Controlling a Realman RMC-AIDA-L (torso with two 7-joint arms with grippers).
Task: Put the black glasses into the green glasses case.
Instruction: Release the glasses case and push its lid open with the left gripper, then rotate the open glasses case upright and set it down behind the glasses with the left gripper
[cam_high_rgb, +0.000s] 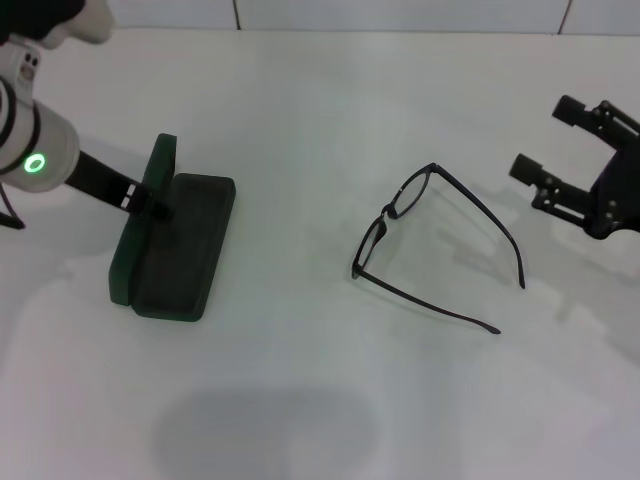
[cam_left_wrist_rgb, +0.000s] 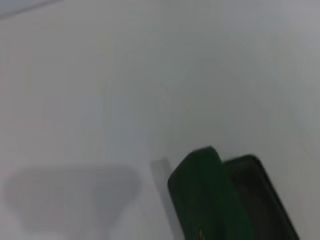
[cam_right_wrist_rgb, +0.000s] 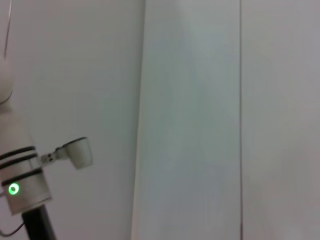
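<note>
Green glasses case (cam_high_rgb: 172, 243) open, holding nothing, left gripper (cam_high_rgb: 150, 203) fingers part open at its lid, right gripper (cam_high_rgb: 556, 150) fingers apart, black glasses (cam_high_rgb: 437, 245) between them.

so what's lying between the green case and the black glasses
Nothing: in the head view only bare white table separates the green glasses case from the black glasses.

We can read no text, brand, number or sign in any view. The green glasses case (cam_left_wrist_rgb: 207, 197) shows a small gold speck on its lid in the left wrist view, too blurred for us to make out. The black glasses (cam_high_rgb: 430, 240) carry no lettering we can read.
</note>
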